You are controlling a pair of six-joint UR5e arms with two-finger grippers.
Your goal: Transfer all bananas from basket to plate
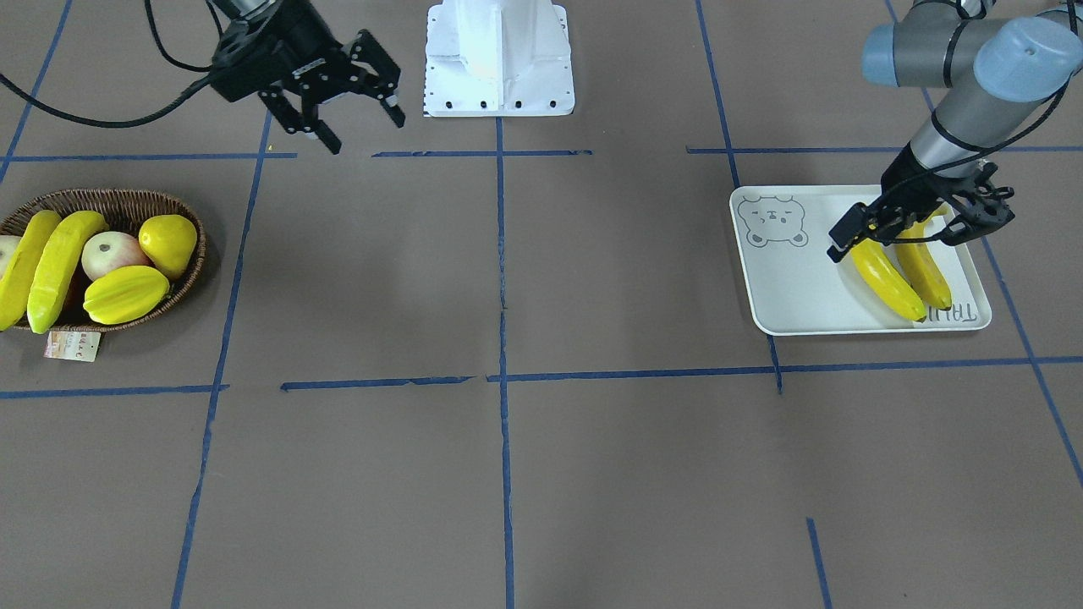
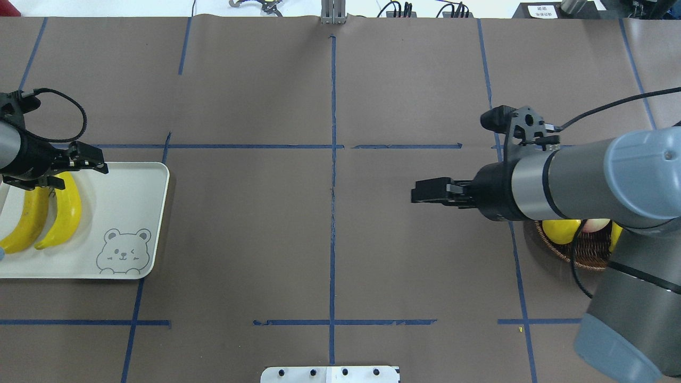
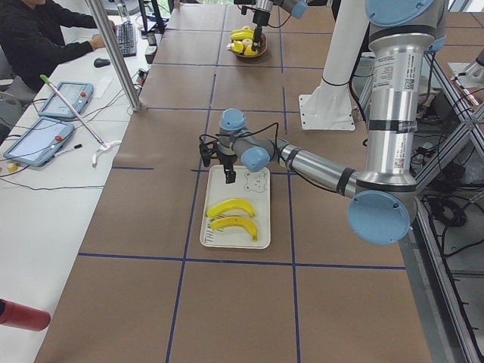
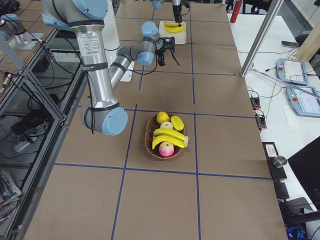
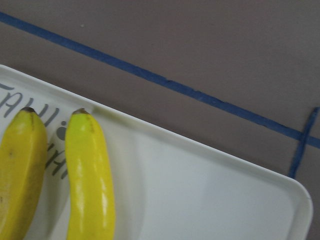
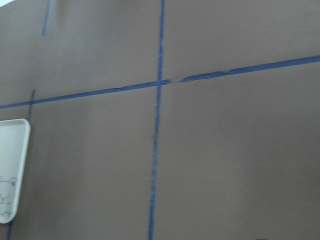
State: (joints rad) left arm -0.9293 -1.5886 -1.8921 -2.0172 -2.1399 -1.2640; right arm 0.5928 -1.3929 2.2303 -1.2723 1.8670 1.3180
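Two yellow bananas [image 1: 884, 279] [image 1: 924, 269] lie side by side on the white bear plate [image 1: 795, 288], also in the left wrist view as bananas [image 5: 90, 175] on the plate [image 5: 200, 200]. My left gripper [image 1: 901, 241] hovers open just over their upper ends, holding nothing. Two more bananas [image 1: 63, 271] [image 1: 21, 271] lie in the brown wicker basket [image 1: 118, 201]. My right gripper [image 1: 362, 127] hangs open and empty above the table, near the robot's base and apart from the basket. From overhead, my right arm hides most of the basket [image 2: 585, 252].
The basket also holds an apple [image 1: 106, 254], a star fruit [image 1: 127, 293] and a plump yellow fruit [image 1: 169, 241]; a paper tag [image 1: 72, 345] lies at its front. The white robot base [image 1: 499, 59] stands mid-table. A person [image 3: 38, 38] sits at a side desk.
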